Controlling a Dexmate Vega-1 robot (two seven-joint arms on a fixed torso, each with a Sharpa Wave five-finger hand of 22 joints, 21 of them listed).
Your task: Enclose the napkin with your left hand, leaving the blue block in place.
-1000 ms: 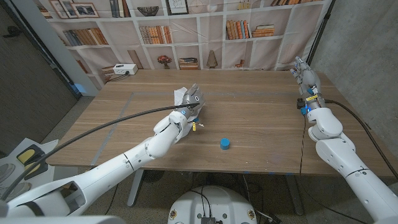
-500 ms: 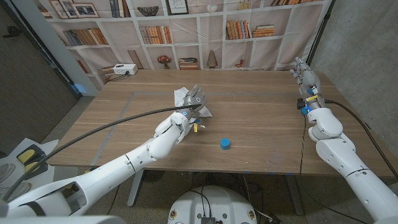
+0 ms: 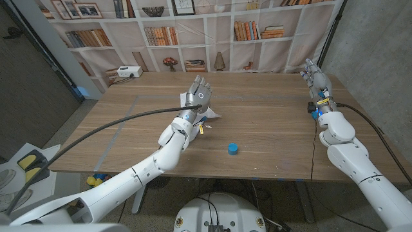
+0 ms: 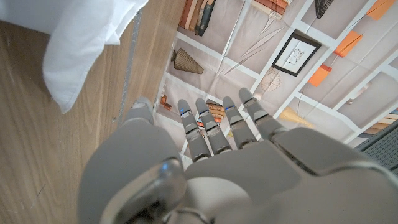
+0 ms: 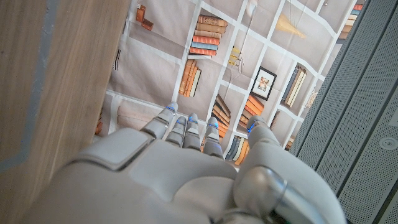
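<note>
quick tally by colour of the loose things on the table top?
White: 1, the napkin
Blue: 1, the block
Total: 2

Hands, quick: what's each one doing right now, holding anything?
Left hand: open, fingers straight, holding nothing; the napkin lies on the table beside it.
Right hand: open, fingers extended, holding nothing.

White napkin (image 4: 81,43); blue block (image 3: 232,149); brown wood-grain table (image 3: 270,122); grey left hand (image 3: 199,96).
</note>
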